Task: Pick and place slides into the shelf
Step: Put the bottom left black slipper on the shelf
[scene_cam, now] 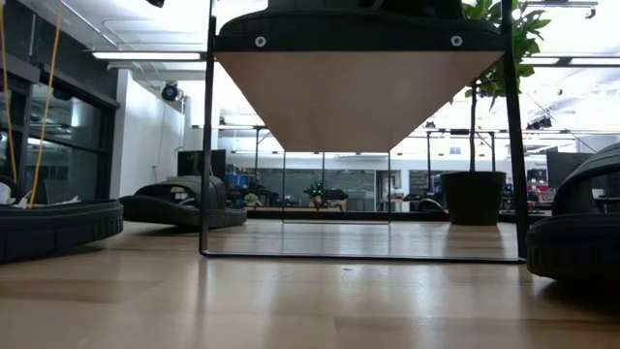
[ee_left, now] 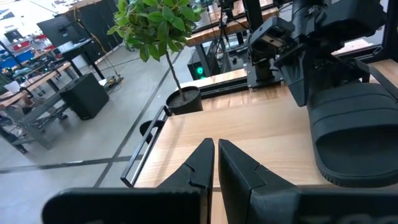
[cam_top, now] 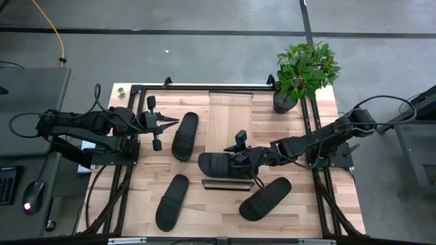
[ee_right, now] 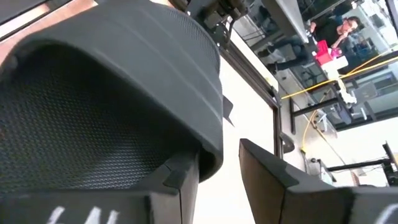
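Several black slides show. One (cam_top: 185,135) lies on the table just right of my left gripper (cam_top: 169,122), which is shut and touches nothing. Two more lie near the front, one (cam_top: 172,201) at the left and one (cam_top: 266,199) at the right. The last slide (cam_top: 216,165) is over the near end of the shelf (cam_top: 230,116), a light wood board on a dark frame (scene_cam: 358,97). My right gripper (cam_top: 235,163) is part open around its strap, reaching in from the right. My right gripper is around the edge of the slide's wide strap (ee_right: 208,143) but does not grip it. One finger (ee_right: 180,183) is under the strap against its mesh inner face, and the other (ee_right: 273,177) is outside. The fingers come from the table's right, slanting down. Whether the sole rests on the shelf I cannot tell.
A potted plant (cam_top: 303,71) stands at the table's far right corner, just beyond the shelf. Dark frame rails (cam_top: 310,116) run along the table's sides. Bare wood (cam_top: 218,211) lies between the two near slides.
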